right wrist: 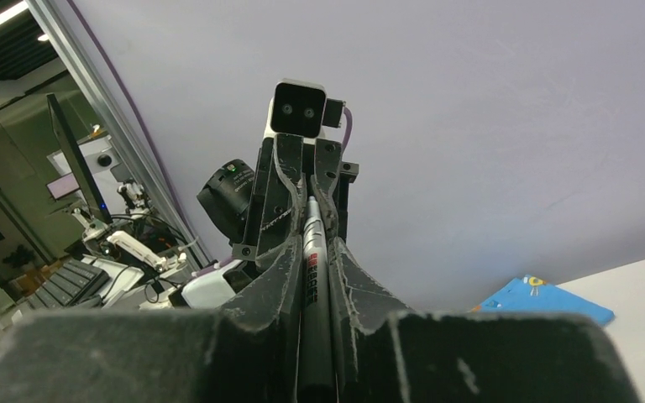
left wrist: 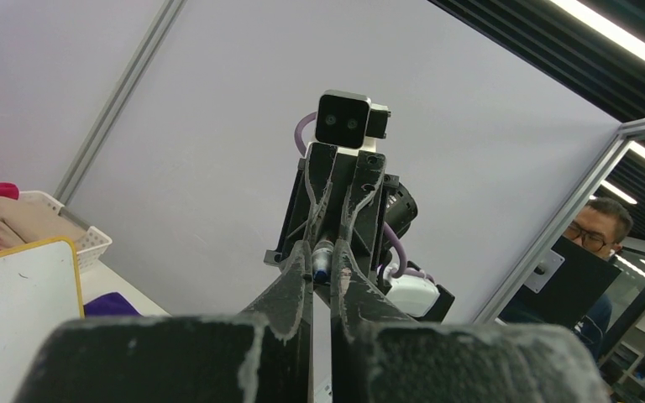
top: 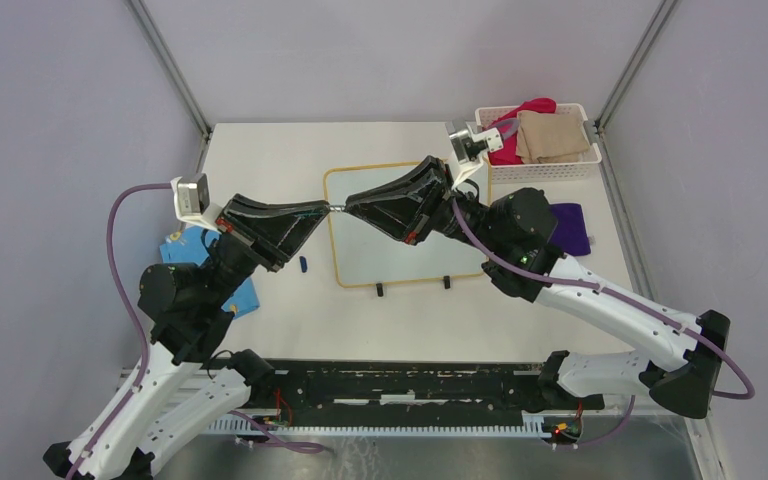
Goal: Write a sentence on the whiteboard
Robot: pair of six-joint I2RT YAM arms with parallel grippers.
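Yellow-rimmed and glossy white, the whiteboard [top: 400, 262] lies flat in the middle of your desk [top: 290, 330], with its two black feet at the near edge. Your two arms meet tip to tip above the board's left rim, and they cover much of its far half from the overhead camera. The right end effector [top: 350, 207] is clamped along the barrel of a marker [right wrist: 312, 277], with a finger pressed to each side. The left end effector [top: 323, 208] is pinched tight on the marker's other end, so the pen bridges the two. Around you, a white basket [top: 550, 170] sits at the far right corner, just beyond the board, holding a red cloth [top: 508, 150] and a tan cloth [top: 550, 135]. A purple cloth [top: 572, 228] lies right of the board, half hidden by your right arm. On the left, a blue card [top: 188, 250] lies under your left arm. A small blue piece [top: 302, 264] rests on the desk just left of the board's near corner. The left wrist camera also catches a man in glasses [left wrist: 596, 231] beyond the enclosure wall.
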